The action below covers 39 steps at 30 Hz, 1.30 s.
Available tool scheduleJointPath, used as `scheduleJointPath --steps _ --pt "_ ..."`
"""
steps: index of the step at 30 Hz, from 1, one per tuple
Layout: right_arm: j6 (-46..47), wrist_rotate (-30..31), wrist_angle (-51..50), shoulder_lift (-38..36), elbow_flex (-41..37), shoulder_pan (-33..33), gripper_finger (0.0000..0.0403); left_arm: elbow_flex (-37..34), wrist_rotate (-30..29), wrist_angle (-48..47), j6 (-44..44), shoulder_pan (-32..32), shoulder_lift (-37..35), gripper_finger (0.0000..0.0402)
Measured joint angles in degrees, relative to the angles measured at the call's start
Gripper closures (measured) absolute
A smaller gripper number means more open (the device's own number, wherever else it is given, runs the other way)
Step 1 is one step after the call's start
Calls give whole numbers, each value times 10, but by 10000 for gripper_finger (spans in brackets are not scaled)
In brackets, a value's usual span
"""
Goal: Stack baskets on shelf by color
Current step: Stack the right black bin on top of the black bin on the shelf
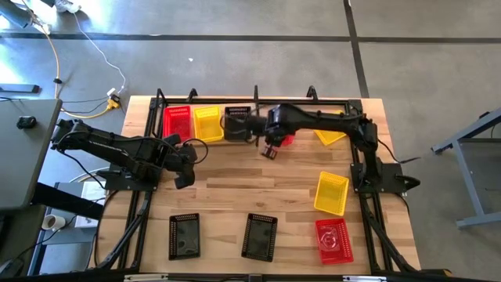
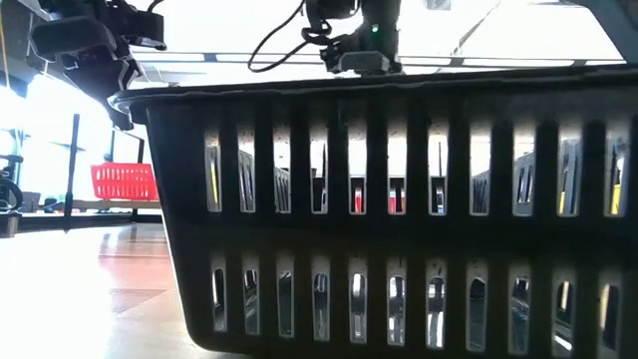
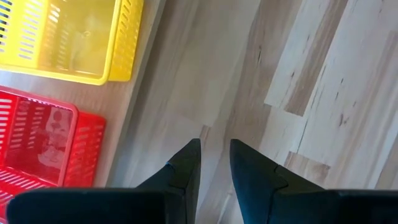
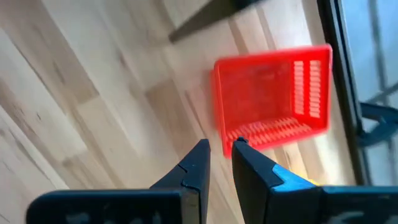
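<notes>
On the shelf at the table's far side, a red basket, a yellow basket and a black basket stand side by side. Another red basket lies near the shelf's middle. My right gripper hangs above its edge, pointing down, with a narrow bare gap between the fingers. My left gripper hovers over bare wood at the table's left, also with a narrow gap and nothing in it. The first red basket and yellow basket show beside it.
A tilted yellow basket lies under the right arm. On the table's near half are two black baskets, a yellow basket and a red basket. One black basket fills the low view.
</notes>
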Motion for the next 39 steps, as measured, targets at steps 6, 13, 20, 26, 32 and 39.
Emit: scheduleJointPath --steps 6,13,20,26,32,39 --pt "35 36 -64 0 0 59 347 0 1 0 -8 0 0 326" --pt "36 40 -70 0 0 125 347 0 1 0 -15 0 0 326" --pt "91 39 -62 0 0 184 347 0 33 0 -15 0 0 326" --pt "111 -21 -5 0 0 235 347 0 34 0 -16 0 0 325" --pt "116 -79 80 0 0 277 347 0 51 0 -21 0 0 325" --pt "134 -93 148 2 0 327 347 0 64 0 -47 0 0 325"
